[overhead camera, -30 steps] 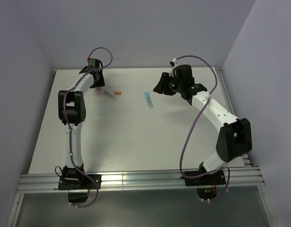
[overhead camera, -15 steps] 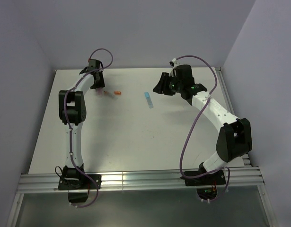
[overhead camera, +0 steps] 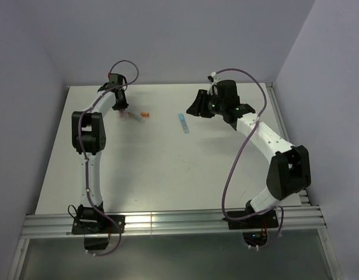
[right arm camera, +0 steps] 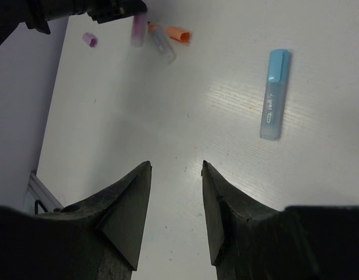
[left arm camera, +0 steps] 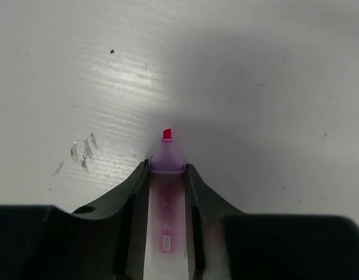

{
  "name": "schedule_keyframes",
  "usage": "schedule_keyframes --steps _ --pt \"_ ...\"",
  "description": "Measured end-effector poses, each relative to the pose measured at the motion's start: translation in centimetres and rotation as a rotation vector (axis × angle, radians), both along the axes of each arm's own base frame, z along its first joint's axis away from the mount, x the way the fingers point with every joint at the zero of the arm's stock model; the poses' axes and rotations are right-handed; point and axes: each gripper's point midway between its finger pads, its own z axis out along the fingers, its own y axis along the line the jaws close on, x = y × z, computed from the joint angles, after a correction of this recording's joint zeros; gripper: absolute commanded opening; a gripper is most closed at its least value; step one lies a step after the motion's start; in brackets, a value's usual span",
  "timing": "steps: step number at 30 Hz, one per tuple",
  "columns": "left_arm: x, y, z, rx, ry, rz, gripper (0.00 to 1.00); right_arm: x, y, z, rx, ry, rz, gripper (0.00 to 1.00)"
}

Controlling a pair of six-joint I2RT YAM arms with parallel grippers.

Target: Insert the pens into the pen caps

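Observation:
My left gripper (left arm camera: 167,166) is shut on the pink pen (left arm camera: 166,195), down at the table near the far left. The pen's red tip pokes out past the fingertips. In the right wrist view the pink pen (right arm camera: 138,28) sits under the left gripper, and a small pink cap (right arm camera: 90,39) lies to its left. The clear pen (right arm camera: 163,45) and the orange cap (right arm camera: 179,34) lie just to the right of the pink pen. The light blue pen (right arm camera: 274,93) lies alone, with a solid blue end piece. My right gripper (right arm camera: 176,165) hovers open and empty over bare table.
The white table (overhead camera: 167,169) is boxed in by pale walls on the left, back and right. An aluminium rail (overhead camera: 167,223) runs along the near edge by both arm bases. Pencil-like scuff marks (left arm camera: 80,154) lie left of the pink pen.
The left jaws have closed onto the pink pen. The left wrist shifted slightly at the far left. The right arm has barely moved.

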Motion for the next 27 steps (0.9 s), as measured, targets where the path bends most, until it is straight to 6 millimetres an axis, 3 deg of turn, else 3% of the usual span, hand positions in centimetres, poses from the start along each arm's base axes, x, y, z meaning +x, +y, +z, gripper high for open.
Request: schedule_keyframes --steps 3,6,12,17,21,27 --pt "-0.7 -0.1 0.3 -0.017 0.007 0.02 0.0 -0.4 0.4 -0.1 0.018 0.008 0.026 0.48" --pt "-1.4 -0.3 2.0 -0.045 -0.002 0.041 0.0 -0.8 1.0 0.3 0.048 0.008 0.058 0.49" --pt "-2.5 -1.0 9.4 -0.125 -0.113 0.068 0.0 -1.5 2.5 1.2 0.111 -0.006 0.128 0.52" --pt "-5.6 -2.0 14.7 -0.211 -0.201 0.078 0.0 -2.2 4.6 2.4 0.166 -0.037 0.198 0.54" --pt "-8.8 -4.0 16.2 -0.264 -0.221 0.061 0.0 -2.5 7.0 1.8 0.2 -0.032 0.257 0.56" --pt "-12.8 -8.7 16.8 -0.342 -0.216 -0.007 0.0 -2.7 10.0 -0.1 0.238 0.011 0.31 0.57"
